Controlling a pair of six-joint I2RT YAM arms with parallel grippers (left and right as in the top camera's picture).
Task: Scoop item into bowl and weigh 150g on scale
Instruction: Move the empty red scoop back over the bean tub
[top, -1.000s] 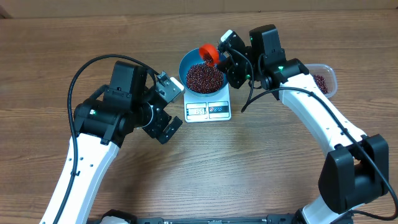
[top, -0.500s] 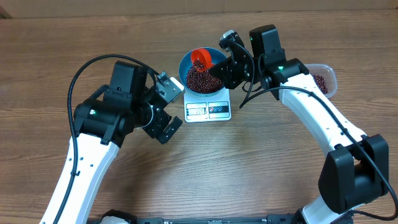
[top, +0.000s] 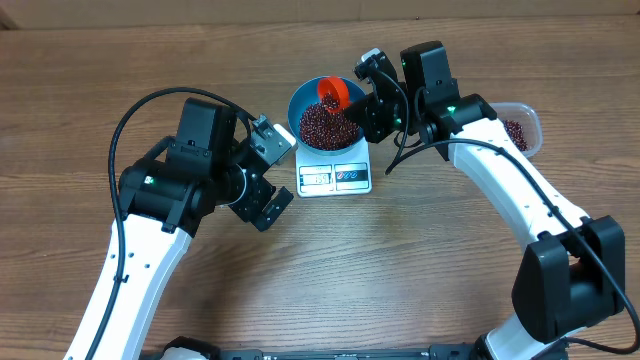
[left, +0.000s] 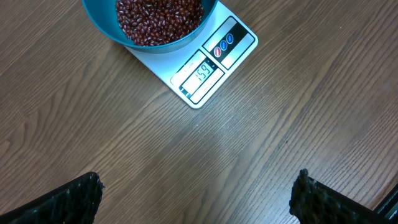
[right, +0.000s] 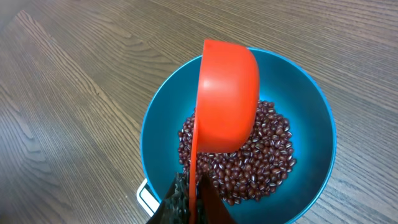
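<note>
left tool (top: 275, 172): jaws spread, empty, over bare desk (left: 280, 137) beside the scale | one scale (left: 211, 68): white, display edge nearest | one bowl (right: 158, 124): blue, on the scale, beans (right: 261, 155) heaped inside | right tool (right: 186, 202): pinching the handle of one orange scoop (right: 227, 99), which is tilted over the pile and hides part of it | one clear tub (top: 525, 120): far right, partly behind the right arm, some beans inside

Above my bowl (top: 300, 105): orange scoop (top: 333, 92), clamped in my right gripper (top: 355, 110), blocks entry. Left of scale (top: 335, 177): my left gripper (top: 280, 172), spread wide. Table (top: 400, 260) in front: open passage.
</note>
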